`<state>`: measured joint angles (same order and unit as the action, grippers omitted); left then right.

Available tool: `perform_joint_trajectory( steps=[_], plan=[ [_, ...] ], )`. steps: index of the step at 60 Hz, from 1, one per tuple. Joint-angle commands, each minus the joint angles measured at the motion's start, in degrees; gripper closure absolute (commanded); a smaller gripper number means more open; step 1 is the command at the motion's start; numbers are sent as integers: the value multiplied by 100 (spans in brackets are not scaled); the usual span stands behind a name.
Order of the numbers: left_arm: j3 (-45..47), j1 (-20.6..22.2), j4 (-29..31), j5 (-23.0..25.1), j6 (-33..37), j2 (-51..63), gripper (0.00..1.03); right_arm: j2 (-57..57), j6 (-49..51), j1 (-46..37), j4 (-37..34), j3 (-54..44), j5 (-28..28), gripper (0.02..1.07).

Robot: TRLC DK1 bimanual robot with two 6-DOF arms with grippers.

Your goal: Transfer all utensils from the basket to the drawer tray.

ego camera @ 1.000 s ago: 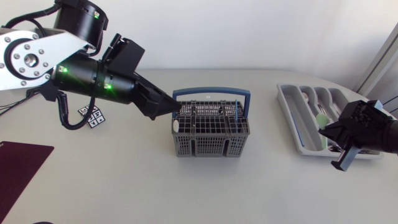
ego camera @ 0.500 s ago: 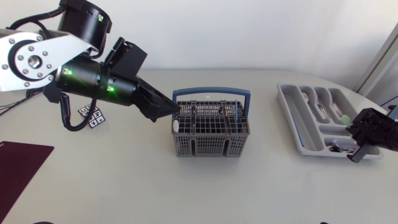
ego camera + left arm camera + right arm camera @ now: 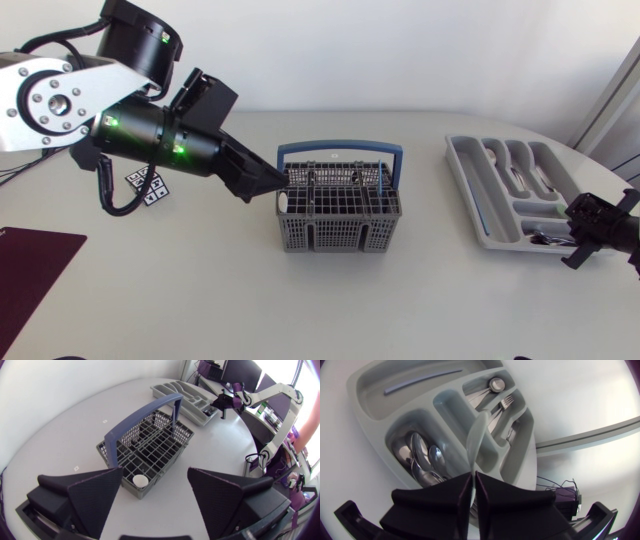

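The grey wire basket (image 3: 338, 210) with a blue handle (image 3: 340, 148) stands mid-table, and a white round piece (image 3: 283, 200) pokes up inside it. My left gripper (image 3: 268, 182) hovers open at the basket's left end. In the left wrist view the basket (image 3: 150, 445) lies just ahead of the left gripper (image 3: 155, 477). The grey drawer tray (image 3: 478, 200) sits at the right, with spoons (image 3: 417, 455) and forks (image 3: 502, 402) in its compartments. My right gripper (image 3: 585, 235) is beside the tray's right end. The right gripper (image 3: 472, 477) is shut on a pale green utensil (image 3: 476, 435) above the tray (image 3: 370, 390).
A small black-and-white marker tag (image 3: 148, 186) lies on the table under my left arm. A dark maroon mat (image 3: 30, 270) covers the front left corner. The table's curved edge runs close behind the tray.
My right arm has drawn back to the right, from over the tray's front end towards the table's edge. My left arm has shifted only slightly at the basket.
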<state>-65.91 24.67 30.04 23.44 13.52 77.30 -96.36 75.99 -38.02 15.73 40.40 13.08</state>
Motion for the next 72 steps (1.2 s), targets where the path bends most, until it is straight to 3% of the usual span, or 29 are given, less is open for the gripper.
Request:
perform_joint_trajectory(
  steps=[1,6,11,19,29,46,54,72],
  plan=[
    [157,47,37,-24,-25,-66,14,-199,268,-48,97,73,-95,88],
    [157,56,46,-41,-33,-74,14,-252,408,-39,97,12,-174,67],
    [166,65,63,-77,-33,-101,14,-147,505,-21,97,-120,-236,35],
    [201,65,72,-94,-25,-127,14,214,531,-21,71,-270,-236,18],
    [245,65,81,-103,-7,-197,14,794,514,-21,-281,-349,-210,17],
    [333,73,107,-103,10,-285,14,2209,-154,295,-2513,-182,388,17],
    [421,82,98,-103,28,-338,14,2903,-743,990,-3603,-217,634,17],
    [711,47,63,-103,151,-479,14,3641,-2835,3204,-4578,152,573,18]
  ],
)
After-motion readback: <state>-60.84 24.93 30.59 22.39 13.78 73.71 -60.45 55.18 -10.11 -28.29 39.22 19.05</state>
